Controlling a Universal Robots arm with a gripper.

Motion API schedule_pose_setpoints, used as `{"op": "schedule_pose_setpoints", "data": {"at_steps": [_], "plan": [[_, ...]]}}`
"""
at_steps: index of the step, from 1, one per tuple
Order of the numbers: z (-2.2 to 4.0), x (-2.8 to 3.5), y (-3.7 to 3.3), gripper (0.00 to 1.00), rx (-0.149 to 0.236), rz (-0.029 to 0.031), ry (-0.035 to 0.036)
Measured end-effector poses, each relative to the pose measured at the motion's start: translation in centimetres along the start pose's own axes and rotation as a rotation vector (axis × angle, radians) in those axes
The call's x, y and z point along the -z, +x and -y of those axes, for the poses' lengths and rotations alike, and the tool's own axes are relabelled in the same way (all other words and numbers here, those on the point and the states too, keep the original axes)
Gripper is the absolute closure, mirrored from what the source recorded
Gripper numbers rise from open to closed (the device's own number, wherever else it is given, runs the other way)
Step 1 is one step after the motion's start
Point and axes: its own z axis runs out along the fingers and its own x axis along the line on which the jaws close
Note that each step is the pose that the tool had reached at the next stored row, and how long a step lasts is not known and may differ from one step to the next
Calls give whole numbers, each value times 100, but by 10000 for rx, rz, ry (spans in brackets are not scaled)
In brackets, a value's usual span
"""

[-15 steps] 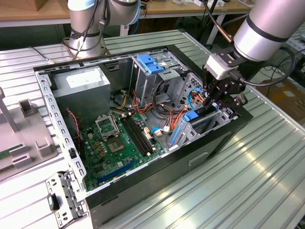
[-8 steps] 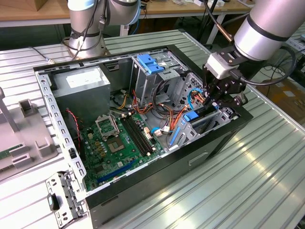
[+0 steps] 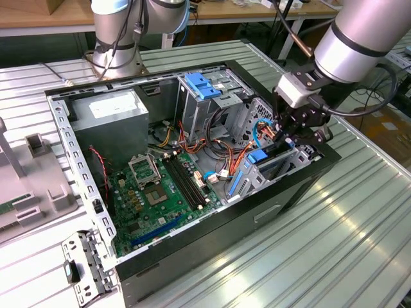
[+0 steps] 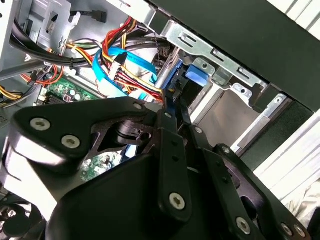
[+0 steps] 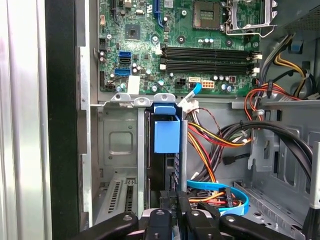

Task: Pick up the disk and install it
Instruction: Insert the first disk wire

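Bench and surroundings, exterior view.
Worked on a ribbed metal tabletop of pale, evenly lit slats, running across the whole foreground. Backed by a wooden workbench along the far edge, cardboard box on it. Noted grey plastic fixture at the exterior view's left, loose perforated metal bracket near the front, brown floor at the exterior view's right.

Even, bright overhead light; glare on ribbed table. Gripper linkage close-up, dark, soft-focus in second wrist view.
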Motion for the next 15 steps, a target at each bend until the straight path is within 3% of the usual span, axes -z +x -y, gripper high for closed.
{"op": "schedule_pose_setpoints", "data": {"at_steps": [10,11,15], "plan": [[0,-24,3,83,0,3,-2],[1,-22,4,75,0,0,-1],[7,101,-9,75,-1,13,-1]]}}
